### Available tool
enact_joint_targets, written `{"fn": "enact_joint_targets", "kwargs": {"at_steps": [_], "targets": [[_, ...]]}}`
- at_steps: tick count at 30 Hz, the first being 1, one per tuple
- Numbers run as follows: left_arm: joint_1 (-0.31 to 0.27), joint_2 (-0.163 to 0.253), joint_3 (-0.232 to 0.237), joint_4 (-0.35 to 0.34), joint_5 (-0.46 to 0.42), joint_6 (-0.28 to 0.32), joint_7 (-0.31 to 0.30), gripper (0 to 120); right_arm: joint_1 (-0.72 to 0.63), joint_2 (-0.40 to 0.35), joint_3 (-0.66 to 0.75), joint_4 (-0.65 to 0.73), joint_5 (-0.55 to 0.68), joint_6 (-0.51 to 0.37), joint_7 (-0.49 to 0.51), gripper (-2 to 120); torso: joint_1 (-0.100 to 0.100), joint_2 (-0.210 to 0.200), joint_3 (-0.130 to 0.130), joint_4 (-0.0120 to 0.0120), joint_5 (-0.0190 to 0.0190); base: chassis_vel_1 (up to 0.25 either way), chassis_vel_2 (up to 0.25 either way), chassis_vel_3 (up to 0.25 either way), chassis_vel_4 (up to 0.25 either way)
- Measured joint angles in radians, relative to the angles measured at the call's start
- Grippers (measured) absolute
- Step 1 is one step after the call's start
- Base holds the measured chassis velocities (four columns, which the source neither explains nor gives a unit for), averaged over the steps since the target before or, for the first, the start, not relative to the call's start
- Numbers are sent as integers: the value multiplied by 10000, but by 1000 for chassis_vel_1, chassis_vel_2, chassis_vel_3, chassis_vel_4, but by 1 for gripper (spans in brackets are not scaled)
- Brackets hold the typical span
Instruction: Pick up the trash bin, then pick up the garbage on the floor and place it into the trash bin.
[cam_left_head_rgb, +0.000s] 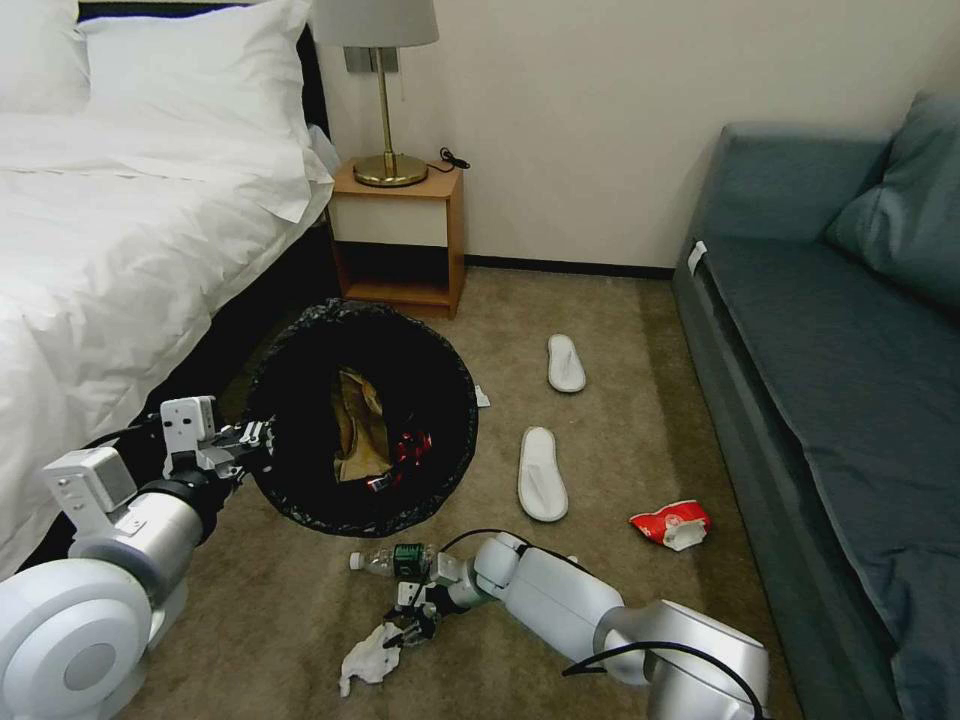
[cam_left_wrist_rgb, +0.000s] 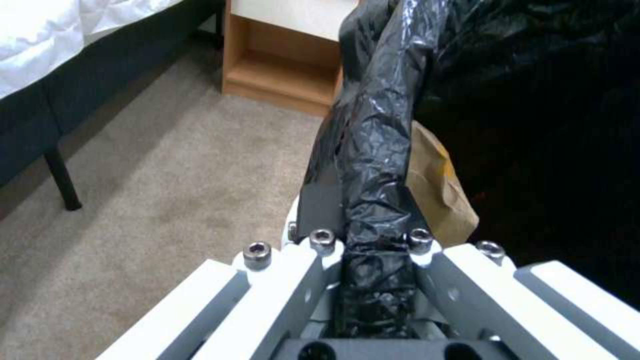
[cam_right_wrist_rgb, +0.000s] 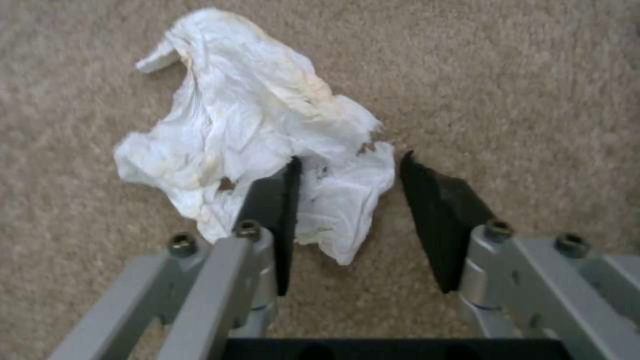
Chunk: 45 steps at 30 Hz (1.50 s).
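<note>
Left gripper (cam_left_head_rgb: 255, 440): pressed together on the bag-covered rim of the trash bin (cam_left_head_rgb: 300, 400), at about 9 o'clock on the bin's mouth in the head view; the left wrist view shows the fingers (cam_left_wrist_rgb: 320, 210) clamping the crinkled black plastic (cam_left_wrist_rgb: 373, 165) between them.
Trash bin: held tilted beside the bed (cam_left_head_rgb: 90, 270), its dark mouth turned toward the head camera, in front of the wooden nightstand (cam_left_head_rgb: 400, 245).
Inside the bin: a brown paper bag (cam_left_head_rgb: 360, 425) and something red (cam_left_head_rgb: 412, 447) beside it; the paper bag (cam_left_wrist_rgb: 437, 195) also shows just past the rim in the left wrist view.
Right gripper (cam_left_head_rgb: 410, 630): low over the carpet (cam_left_head_rgb: 620, 400), at about 6 o'clock from the bin, fingers spread; in the right wrist view its dark fingertips (cam_right_wrist_rgb: 433, 200) straddle one edge of a crumpled white tissue (cam_right_wrist_rgb: 247, 130), one tip lying on the paper, the other on bare carpet.
Tissue: on the floor just beside the right gripper, toward 7 o'clock of the bin (cam_left_head_rgb: 370, 660).
Bottle (cam_left_head_rgb: 390, 560): clear with a green label, lying on the carpet right under the bin's lower rim, close to the right arm's wrist.
Slippers: two flat white ones on the carpet at about 3 o'clock of the bin, one nearer the wall (cam_left_head_rgb: 566, 362), one nearer the robot (cam_left_head_rgb: 541, 487).
Red wrapper (cam_left_head_rgb: 670, 524): on the carpet near the sofa (cam_left_head_rgb: 830, 350), at about 4 o'clock of the bin.
Small white scrap (cam_left_head_rgb: 482, 397): on the carpet touching the bin's edge at 3 o'clock.
</note>
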Motion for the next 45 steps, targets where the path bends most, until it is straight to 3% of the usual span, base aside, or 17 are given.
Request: {"fn": "enact_joint_targets", "kwargs": {"at_steps": [8, 14, 30, 36, 38, 45], "targets": [[6, -28, 14, 0, 1, 0, -6, 3, -36, -5, 0, 75, -75, -56, 91, 19, 0, -2, 1, 3, 0, 0, 0, 0, 0], [-15, -80, 57, 24, 28, 0, 7, 3, -30, 4, -2, 508, -1387, -130, 149, 1, 2, -3, 1, 8, 2, 0, 0, 0, 0], [-77, 122, -29, -47, -165, 0, 9, 3, 126, -13, 514, 1370, -2125, -395, 162, 0, 7, -11, 9, 8, -10, 0, 0, 0, 0], [-286, 127, 56, 93, -231, 0, 36, 3, 285, -33, 819, 3143, -1550, -1066, 401, 0, 5, -10, 5, 9, -3, 0, 0, 0, 0], [-295, 135, 65, 102, -237, 0, 61, 3, 341, -572, 1066, 4037, -1257, -1232, 497, 0, 3, -10, 4, 9, -6, 0, 0, 0, 0], [-238, 244, -39, 34, -337, -10, 85, 3, 654, -1213, 1626, 4736, -1092, -1066, 321, 0, 3, -8, 4, 8, 0, 0, 0, 0, 0]]}}
